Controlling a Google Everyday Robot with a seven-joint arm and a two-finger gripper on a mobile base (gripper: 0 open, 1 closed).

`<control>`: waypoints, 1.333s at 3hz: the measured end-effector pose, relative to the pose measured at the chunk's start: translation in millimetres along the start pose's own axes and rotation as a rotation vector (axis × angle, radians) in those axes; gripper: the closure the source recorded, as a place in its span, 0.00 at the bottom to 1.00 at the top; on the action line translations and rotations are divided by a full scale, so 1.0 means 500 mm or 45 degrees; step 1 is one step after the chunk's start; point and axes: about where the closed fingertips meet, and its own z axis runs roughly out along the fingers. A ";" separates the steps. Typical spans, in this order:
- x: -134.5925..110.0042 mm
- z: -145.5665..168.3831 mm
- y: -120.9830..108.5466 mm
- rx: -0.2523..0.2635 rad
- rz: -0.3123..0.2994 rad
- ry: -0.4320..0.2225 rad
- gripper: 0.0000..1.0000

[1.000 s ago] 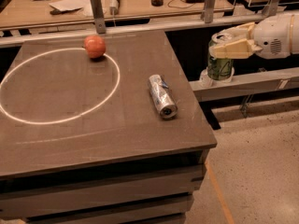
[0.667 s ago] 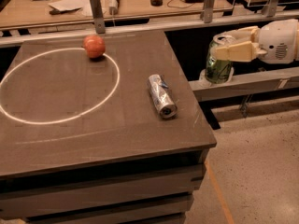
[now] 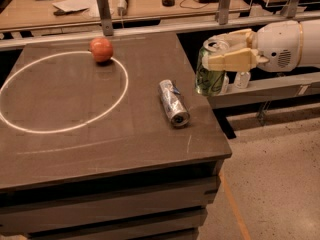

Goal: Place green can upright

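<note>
Green can [image 3: 209, 79] sits near upright just off the table's [image 3: 100, 134] right edge, clear of its surface. Gripper [image 3: 218, 55], also off that edge, pinches the can's top. Silver can [image 3: 173, 102] lies on the table's right part, apple [image 3: 101, 49] at its far side.

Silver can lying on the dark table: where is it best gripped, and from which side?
Mid-body of the silver aluminium can, from above, closing across its round flanks: it lies on its side. The pincer hangs right of the dark table, shut on the green-and-white drink can.
</note>
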 end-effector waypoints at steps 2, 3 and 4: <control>0.003 0.045 -0.076 0.133 -0.024 -0.036 1.00; -0.016 0.054 -0.098 0.166 0.021 -0.030 1.00; -0.032 0.059 -0.110 0.183 0.050 -0.019 1.00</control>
